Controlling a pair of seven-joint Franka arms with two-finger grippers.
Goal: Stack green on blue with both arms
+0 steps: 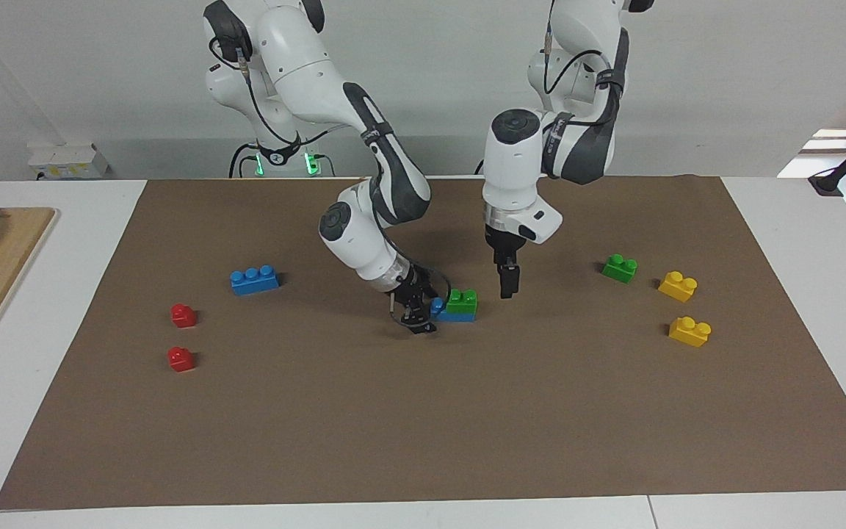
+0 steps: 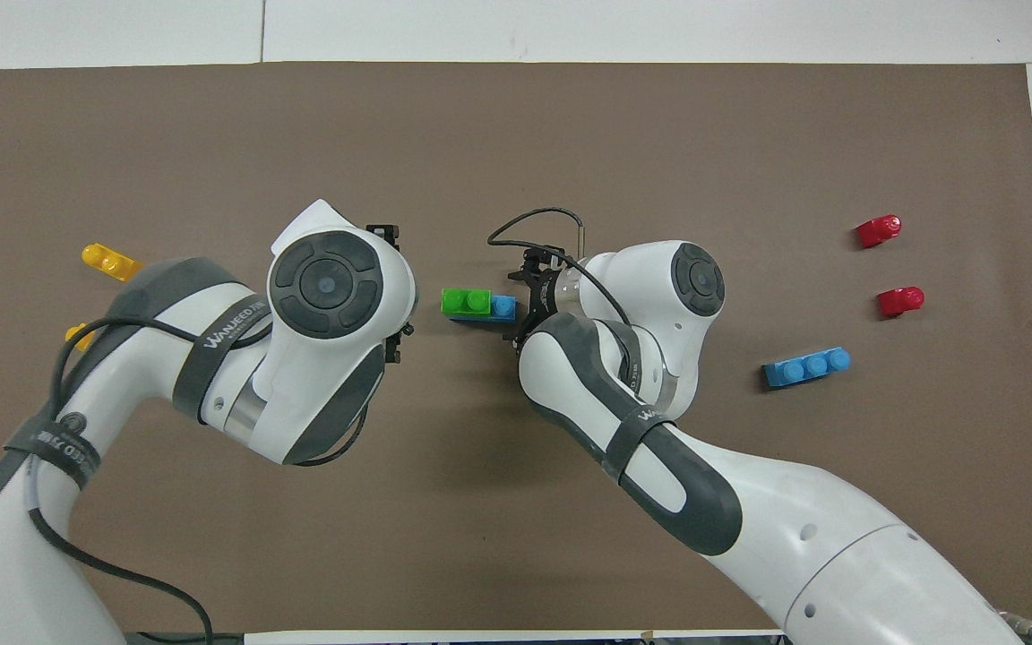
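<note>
On the brown mat (image 1: 423,426), the stacking looks done — the green brick (image 1: 462,300) sits on the blue brick (image 1: 452,314) at mid-mat. The left gripper (image 1: 506,286) hangs empty above the mat beside the stack, its fingers unreadable; the right gripper (image 1: 414,317), low beside the blue brick's bare stud, stands released — only withdrawal seems left.

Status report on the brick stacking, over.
Left tool clear, raised beside the stack. Right tool low at blue brick. Green brick seated on blue. Nothing in the way.

Second green brick hidden overhead beneath left arm (image 2: 211,358)
</note>
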